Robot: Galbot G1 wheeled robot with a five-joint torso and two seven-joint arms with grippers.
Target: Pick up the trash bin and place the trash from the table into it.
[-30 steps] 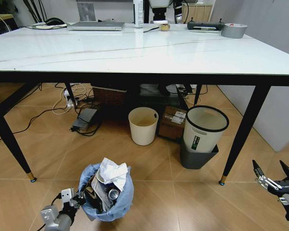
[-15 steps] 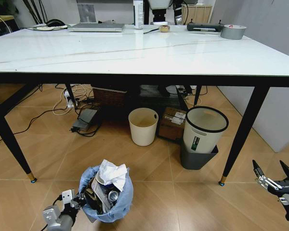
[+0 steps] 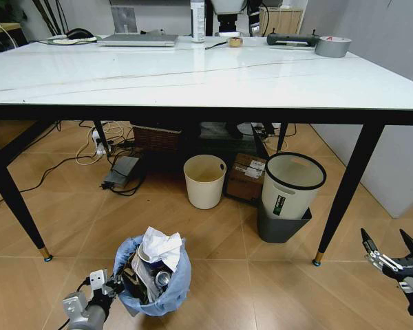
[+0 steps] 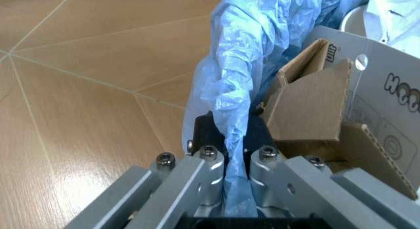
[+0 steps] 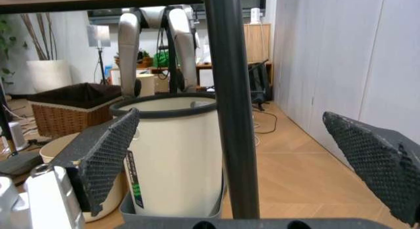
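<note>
The trash bin (image 3: 158,285) with its light-blue bag liner stands on the floor in front of the table (image 3: 206,75). It is full of trash (image 3: 162,249): white paper, brown cardboard and a can. My left gripper (image 3: 115,284) is at the bin's left side, shut on the rim. In the left wrist view the left gripper (image 4: 234,140) pinches the blue liner (image 4: 236,91), with the cardboard (image 4: 315,116) just inside. My right gripper (image 3: 383,240) hangs open low at the right, holding nothing; its pads (image 5: 108,150) stand wide apart.
Under the table stand a cream bin (image 3: 204,179), a white bin with a black rim (image 3: 291,182), a cardboard box (image 3: 246,175) and cables. A black table leg (image 5: 229,106) is close before my right gripper. A laptop (image 3: 138,40) and tape roll (image 3: 332,46) lie on the tabletop's far side.
Nothing much has changed: the picture has shifted very slightly, my left gripper stays shut on the bin's rim and the right arm has not moved.
</note>
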